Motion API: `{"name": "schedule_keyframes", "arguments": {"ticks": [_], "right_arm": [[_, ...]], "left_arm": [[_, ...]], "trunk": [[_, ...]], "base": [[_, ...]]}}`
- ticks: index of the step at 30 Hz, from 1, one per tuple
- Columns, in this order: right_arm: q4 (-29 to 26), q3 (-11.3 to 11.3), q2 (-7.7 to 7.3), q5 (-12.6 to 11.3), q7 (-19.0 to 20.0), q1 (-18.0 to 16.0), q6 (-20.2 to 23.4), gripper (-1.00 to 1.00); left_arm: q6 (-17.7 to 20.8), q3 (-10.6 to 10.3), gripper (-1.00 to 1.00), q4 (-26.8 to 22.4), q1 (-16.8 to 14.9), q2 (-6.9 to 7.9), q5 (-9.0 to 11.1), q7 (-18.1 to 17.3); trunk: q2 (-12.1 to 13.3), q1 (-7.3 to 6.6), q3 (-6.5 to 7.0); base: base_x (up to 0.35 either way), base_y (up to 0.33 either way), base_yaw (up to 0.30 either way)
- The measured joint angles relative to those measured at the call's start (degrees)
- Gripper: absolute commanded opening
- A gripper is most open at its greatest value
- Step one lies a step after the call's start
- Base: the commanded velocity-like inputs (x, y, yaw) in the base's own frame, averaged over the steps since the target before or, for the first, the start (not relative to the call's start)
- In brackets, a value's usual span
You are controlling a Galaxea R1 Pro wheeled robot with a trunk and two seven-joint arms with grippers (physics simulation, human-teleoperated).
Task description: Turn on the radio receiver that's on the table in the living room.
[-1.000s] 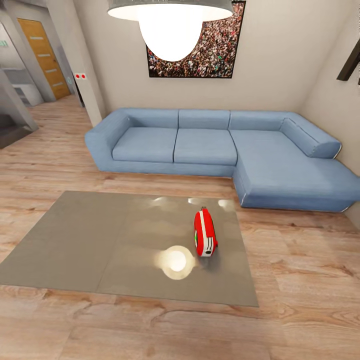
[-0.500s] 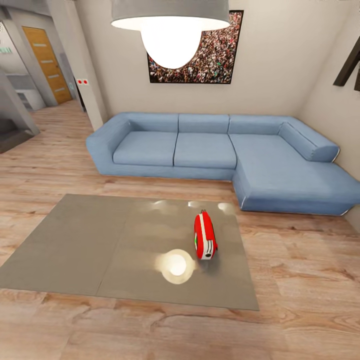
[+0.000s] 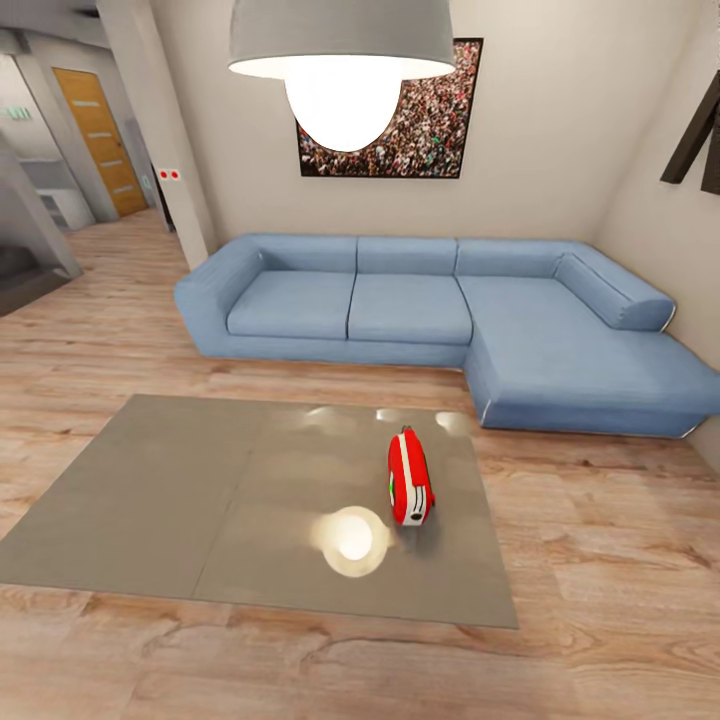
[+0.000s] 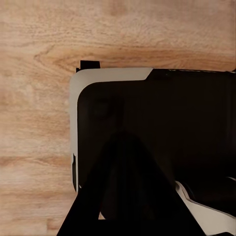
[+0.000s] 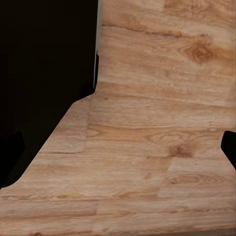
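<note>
Radio receiver (image 3: 410,479) stands near table's (image 3: 150,500) right edge.

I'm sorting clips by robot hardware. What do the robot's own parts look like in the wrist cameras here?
Much of them shows. In the left wrist view, a large matte black body with a rounded pale grey-white rim fills the frame above wood floor, with a dark tapered shape before it. The right wrist view has flat black angular panels. No cables or markings are visible.
</note>
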Motion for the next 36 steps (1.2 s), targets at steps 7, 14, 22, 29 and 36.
{"name": "schedule_keyframes", "arguments": {"ticks": [7,14,22,29,36], "right_arm": [[0.0,0.0,0.01,0.0,-0.1,0.0,0.0,1.0],[0.0,0.0,0.0,0.0,-0.1,0.0,0.0,1.0],[0.0,0.0,0.0,0.0,-0.1,0.0,0.0,1.0],[0.0,0.0,0.0,0.0,-0.1,0.0,0.0,1.0],[0.0,0.0,0.0,0.0,-0.1,0.0,0.0,1.0]], "left_arm": [[0.0,0.0,-1.0,0.0,0.0,-0.01,0.0,0.0],[0.0,0.0,-1.0,0.0,0.0,0.0,0.0,0.0],[0.0,0.0,-1.0,0.0,0.0,0.0,0.0,0.0],[0.0,0.0,-1.0,0.0,0.0,0.0,0.0,0.0],[0.0,0.0,-1.0,0.0,0.0,0.0,0.0,0.0]], "trunk": [[0.0,0.0,0.64],[0.0,0.0,1.28],[0.0,0.0,2.02],[0.0,0.0,2.66],[0.0,0.0,3.3]], "base": [[0.0,0.0,0.0],[0.0,0.0,0.0],[0.0,0.0,0.0],[0.0,0.0,0.0],[0.0,0.0,0.0]]}}
